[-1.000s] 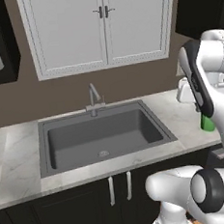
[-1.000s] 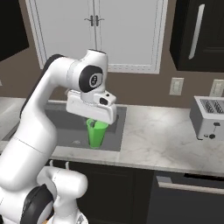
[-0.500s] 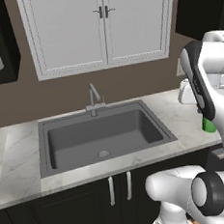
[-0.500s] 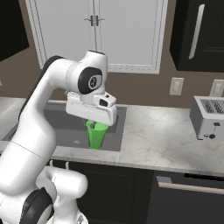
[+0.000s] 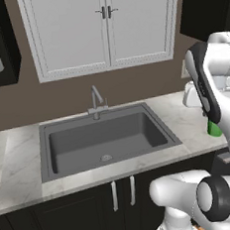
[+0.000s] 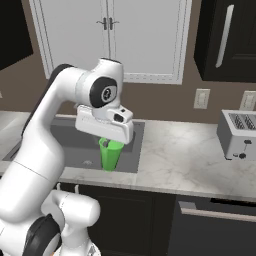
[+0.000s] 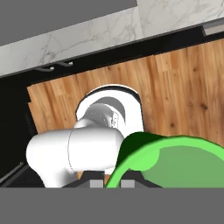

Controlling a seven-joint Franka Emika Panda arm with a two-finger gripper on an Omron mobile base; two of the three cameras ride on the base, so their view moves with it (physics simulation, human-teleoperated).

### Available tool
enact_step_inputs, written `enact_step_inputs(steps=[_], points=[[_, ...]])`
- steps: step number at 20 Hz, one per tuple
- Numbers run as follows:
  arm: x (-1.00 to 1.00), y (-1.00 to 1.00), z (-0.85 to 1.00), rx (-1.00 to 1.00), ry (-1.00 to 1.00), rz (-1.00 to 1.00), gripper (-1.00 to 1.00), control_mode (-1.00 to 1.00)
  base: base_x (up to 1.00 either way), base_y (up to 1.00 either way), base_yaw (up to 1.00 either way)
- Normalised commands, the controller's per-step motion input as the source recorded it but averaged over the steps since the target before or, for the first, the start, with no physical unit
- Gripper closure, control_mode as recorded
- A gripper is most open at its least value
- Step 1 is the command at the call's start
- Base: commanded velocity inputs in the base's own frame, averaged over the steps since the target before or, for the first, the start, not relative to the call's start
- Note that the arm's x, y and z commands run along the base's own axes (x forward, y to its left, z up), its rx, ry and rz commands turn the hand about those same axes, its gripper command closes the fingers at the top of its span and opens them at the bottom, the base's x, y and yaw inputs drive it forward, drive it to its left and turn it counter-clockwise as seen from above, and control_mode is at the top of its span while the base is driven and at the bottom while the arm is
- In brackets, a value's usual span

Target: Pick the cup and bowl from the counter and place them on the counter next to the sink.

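Observation:
My gripper [image 6: 112, 144] is shut on the bright green cup [image 6: 111, 156], which hangs upright below the hand. In the right base view the cup hangs in front of the right part of the sink basin. From the left base view, a sliver of the cup [image 5: 215, 129] peeks out behind my forearm, right of the sink [image 5: 104, 138]. The cup's rim [image 7: 175, 159] looms large in the hand view, with wooden floor behind it. The red bowl is out of view.
A chrome faucet [image 5: 97, 102] stands behind the basin. A silver toaster [image 6: 239, 134] sits on the counter at the far right, below wall outlets. A white-framed window is above. Black cabinet doors run under the counter.
The cup has sunk very slightly in the gripper's hold. Otherwise the arm has barely moved.

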Motion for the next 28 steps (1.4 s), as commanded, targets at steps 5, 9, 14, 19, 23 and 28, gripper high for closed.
enact_step_inputs(steps=[5, 9, 14, 19, 23, 28], points=[[0.08, 0.00, -0.32, 0.05, 0.00, 0.00, 1.00, -1.00, 0.00, 0.00, 0.00], [0.41, -0.02, -0.48, 0.06, 0.00, 0.00, 1.00, -1.00, 0.00, 0.00, 0.00], [0.35, -0.22, -0.02, -0.03, -0.03, 0.00, 1.00, -1.00, 0.00, 0.00, 0.00], [0.32, -0.28, -0.03, -0.13, 0.00, -0.01, 1.00, -1.00, 0.00, 0.00, 0.00], [0.31, -0.24, -0.09, -0.07, 0.00, -0.01, 1.00, -1.00, 0.00, 0.00, 0.00], [0.35, -0.12, -0.31, -0.02, -0.01, -0.02, 1.00, -1.00, 0.00, 0.00, 0.00]])
